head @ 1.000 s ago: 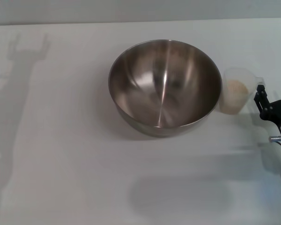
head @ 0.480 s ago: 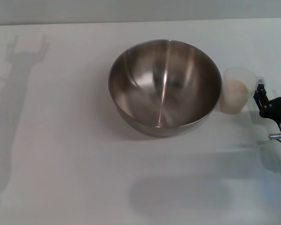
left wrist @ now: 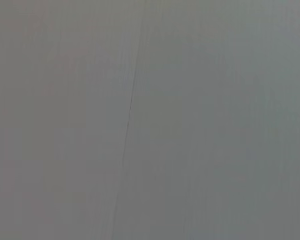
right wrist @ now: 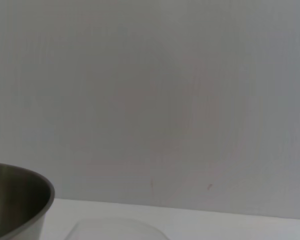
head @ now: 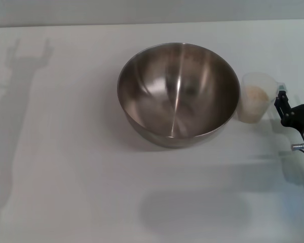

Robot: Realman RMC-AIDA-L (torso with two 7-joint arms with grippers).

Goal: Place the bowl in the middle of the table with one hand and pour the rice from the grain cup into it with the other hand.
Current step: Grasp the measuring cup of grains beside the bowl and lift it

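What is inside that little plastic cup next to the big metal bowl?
The grain cup holds pale rice, filling it partway. The cup's cloudy wall blurs how deep the heap goes. The bowl beside it is empty.

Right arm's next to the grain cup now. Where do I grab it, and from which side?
Probably the side handle. The grain cup stands upright just right of the bowl, with the handle pointing right, toward the right gripper. Come in from the right: the bowl blocks the left side, and a handle grip leaves the spout free to tip the rice out.
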